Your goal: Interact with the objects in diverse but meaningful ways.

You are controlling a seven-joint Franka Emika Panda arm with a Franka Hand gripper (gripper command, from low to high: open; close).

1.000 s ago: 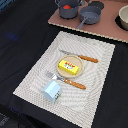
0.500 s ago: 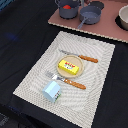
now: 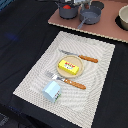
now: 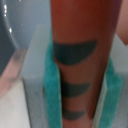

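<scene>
Dark bench (image 3: 20,45) carries striped placemat (image 3: 95,65), tan board (image 3: 107,25) behind. Grey pot (image 3: 67,10) seen on board; yellow packet (image 3: 69,66) on plate (image 3: 79,73); blue carton (image 3: 52,91) near fork (image 3: 67,81); knife (image 3: 82,56) beyond. Brown sausage (image 4: 82,55) fills wrist view, apparently clamped between jaws' teal pads (image 4: 51,90). Suggested: grip kept square, sausage lowered into grey pan.
</scene>
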